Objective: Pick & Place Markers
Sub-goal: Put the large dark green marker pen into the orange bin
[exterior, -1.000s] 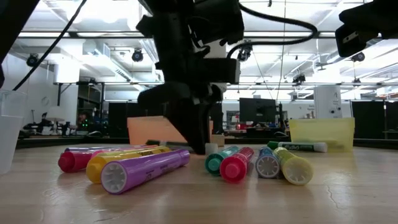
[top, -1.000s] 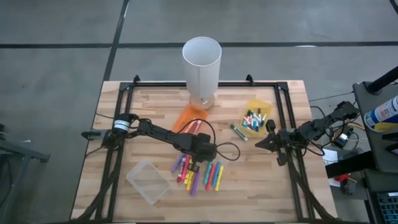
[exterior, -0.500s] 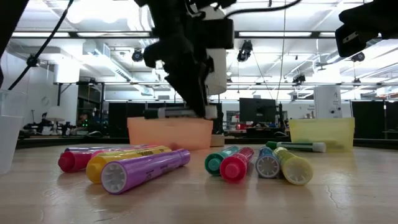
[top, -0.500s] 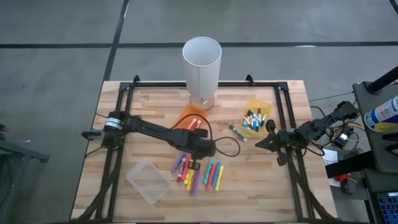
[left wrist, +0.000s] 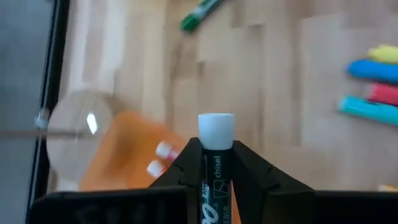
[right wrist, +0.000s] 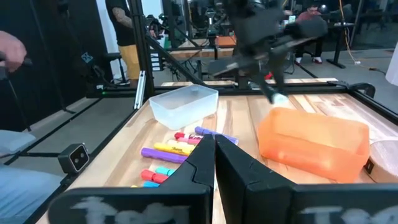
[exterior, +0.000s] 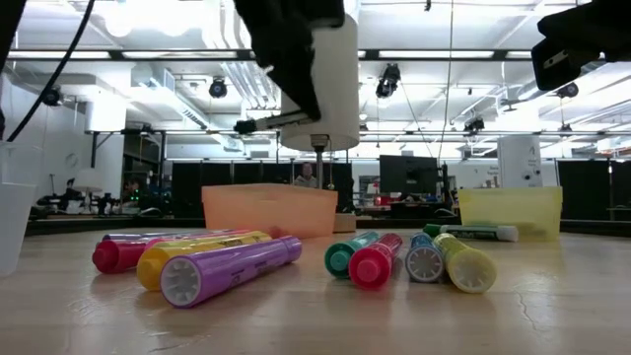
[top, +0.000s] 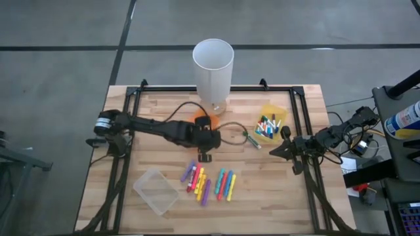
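Observation:
My left gripper hangs above the table's middle, beside the orange bin, and is shut on a dark marker with a white cap. The same marker shows in the right wrist view, slanting down. Several loose markers lie on the wood nearer the front edge. The orange bin holds markers with white caps. More markers fill the yellow bin, and a green one lies beside it. My right gripper waits shut at the table's right side. My left gripper pinches the marker's dark barrel between its two fingers, just behind the white cap. The marker lies across the fingers, and its cap sticks out past their tips. The fingers slant down toward the table's right. The marker is lifted clear of the table.
A tall white cylinder stands at the far edge, just behind the orange bin. A clear plastic bin sits at the near left. A black frame runs along the table's sides.
My left gripper has risen from the row of loose markers and gone toward the far edge, over to the orange bin, rolling as it went. The marker in its fingers has been lifted clear of the table.

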`<state>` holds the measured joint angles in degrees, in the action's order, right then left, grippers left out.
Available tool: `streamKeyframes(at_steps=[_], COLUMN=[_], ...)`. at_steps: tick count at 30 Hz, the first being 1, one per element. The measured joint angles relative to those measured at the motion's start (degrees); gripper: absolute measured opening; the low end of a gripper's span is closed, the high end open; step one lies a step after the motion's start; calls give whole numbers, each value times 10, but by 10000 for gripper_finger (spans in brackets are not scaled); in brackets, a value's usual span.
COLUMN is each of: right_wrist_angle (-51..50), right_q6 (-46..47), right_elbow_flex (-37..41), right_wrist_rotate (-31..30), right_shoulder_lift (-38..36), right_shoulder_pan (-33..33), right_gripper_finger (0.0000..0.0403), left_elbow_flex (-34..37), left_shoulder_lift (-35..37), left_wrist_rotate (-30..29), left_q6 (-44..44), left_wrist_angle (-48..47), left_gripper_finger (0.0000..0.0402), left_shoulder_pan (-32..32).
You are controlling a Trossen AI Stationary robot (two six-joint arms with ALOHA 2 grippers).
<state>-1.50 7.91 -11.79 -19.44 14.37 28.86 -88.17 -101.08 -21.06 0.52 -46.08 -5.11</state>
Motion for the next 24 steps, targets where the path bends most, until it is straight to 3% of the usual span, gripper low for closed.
streamKeyframes(at_steps=[11,24], right_wrist_angle=[0,0], right_q6=[0,0], right_elbow_flex=[0,0], right_wrist_rotate=[0,0], right_shoulder_lift=[0,0], right_shoulder_pan=[0,0], right_gripper_finger=[9,9], left_elbow_flex=[84,149], left_shoulder_lift=[5,5], left_wrist_rotate=[6,36], left_q6=[-79,-82], left_wrist_angle=[29,120], left_gripper_finger=[62,63], left_shoulder_pan=[100,135])
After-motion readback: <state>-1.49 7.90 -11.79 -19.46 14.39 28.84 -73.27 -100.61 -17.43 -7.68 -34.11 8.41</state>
